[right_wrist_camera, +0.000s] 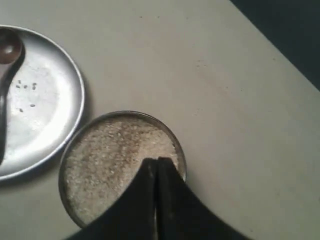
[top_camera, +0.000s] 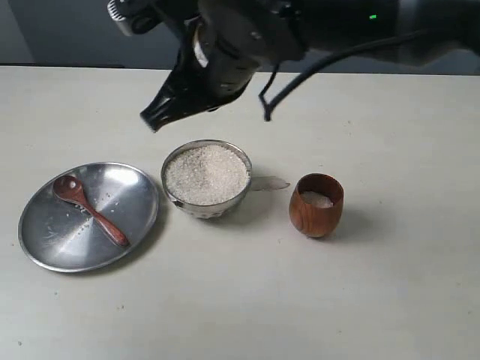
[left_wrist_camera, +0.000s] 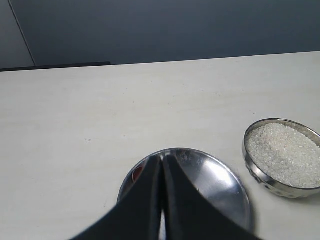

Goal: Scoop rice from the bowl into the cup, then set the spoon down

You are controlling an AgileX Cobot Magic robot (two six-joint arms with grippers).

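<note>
The wooden spoon (top_camera: 90, 210) lies loose in the wide steel plate (top_camera: 34, 247), scoop toward the back. The steel bowl (top_camera: 171, 196) stands in the middle, heaped with rice (top_camera: 206, 174). To its right stands the wooden cup (top_camera: 316, 217) with a little rice (top_camera: 316, 199) in its bottom. My right gripper (top_camera: 152, 122) hangs shut and empty above and behind the bowl; its wrist view shows its tips (right_wrist_camera: 157, 160) over the bowl's rim (right_wrist_camera: 181, 150). My left gripper (left_wrist_camera: 162, 156) is shut and empty high in front of the plate (left_wrist_camera: 220, 185), hiding most of the spoon (left_wrist_camera: 137, 174).
A few stray grains lie on the plate (right_wrist_camera: 50, 100). A pale streak (top_camera: 270, 182) shows on the table between bowl and cup. The right arm and its cable (top_camera: 300, 75) cross the back of the scene. The table's far edge meets a dark wall.
</note>
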